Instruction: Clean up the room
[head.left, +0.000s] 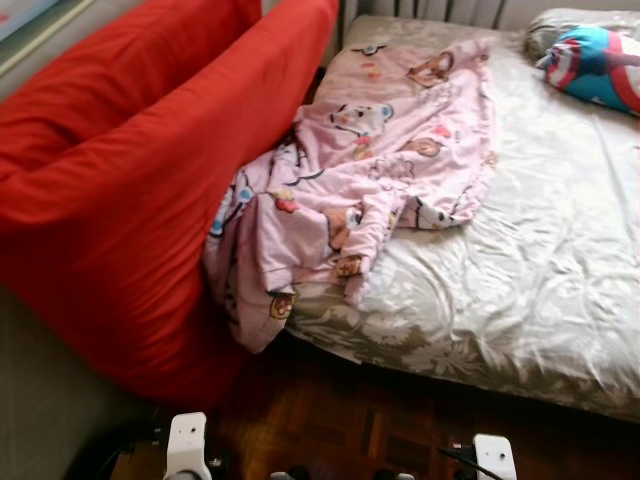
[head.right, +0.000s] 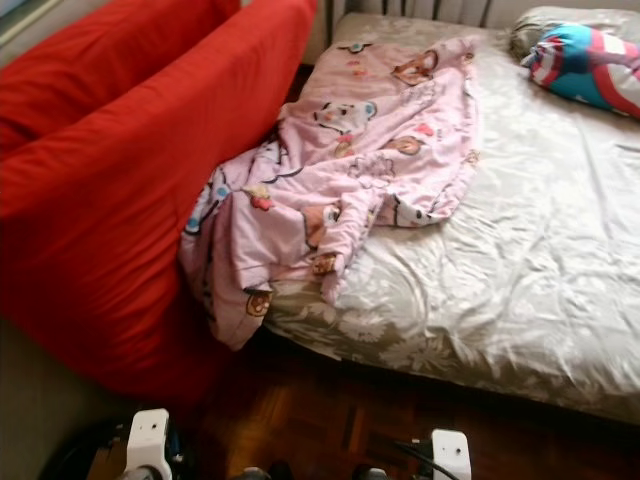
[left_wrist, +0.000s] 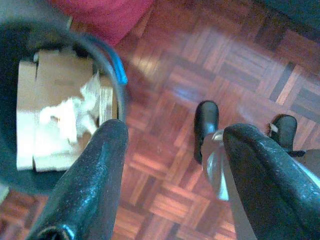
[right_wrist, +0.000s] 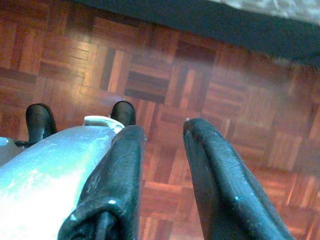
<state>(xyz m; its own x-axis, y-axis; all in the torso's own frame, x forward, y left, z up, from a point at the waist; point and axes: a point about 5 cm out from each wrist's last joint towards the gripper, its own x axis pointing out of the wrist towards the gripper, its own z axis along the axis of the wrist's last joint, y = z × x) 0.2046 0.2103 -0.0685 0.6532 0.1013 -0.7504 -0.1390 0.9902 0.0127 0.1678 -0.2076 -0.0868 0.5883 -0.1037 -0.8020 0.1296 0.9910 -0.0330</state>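
A crumpled pink blanket (head.left: 370, 170) with cartoon prints lies on the left side of the bed (head.left: 540, 270), and one corner hangs over the bed's edge against the folded red mattress (head.left: 130, 190). A blue, red and white cushion (head.left: 595, 65) rests at the bed's far right. Both arms hang low by my legs. My left gripper (left_wrist: 175, 132) is open with nothing between its fingers, just beside a dark round bin (left_wrist: 117, 75) holding cardboard and white paper. My right gripper (right_wrist: 162, 129) is open above the parquet floor (right_wrist: 165, 75), holding nothing.
The folded red mattress stands tight against the bed's left side. A strip of dark parquet (head.left: 380, 420) runs along the bed's near edge. The bin (head.left: 100, 455) sits by my left foot. A curtain (head.left: 430, 8) is behind the bed.
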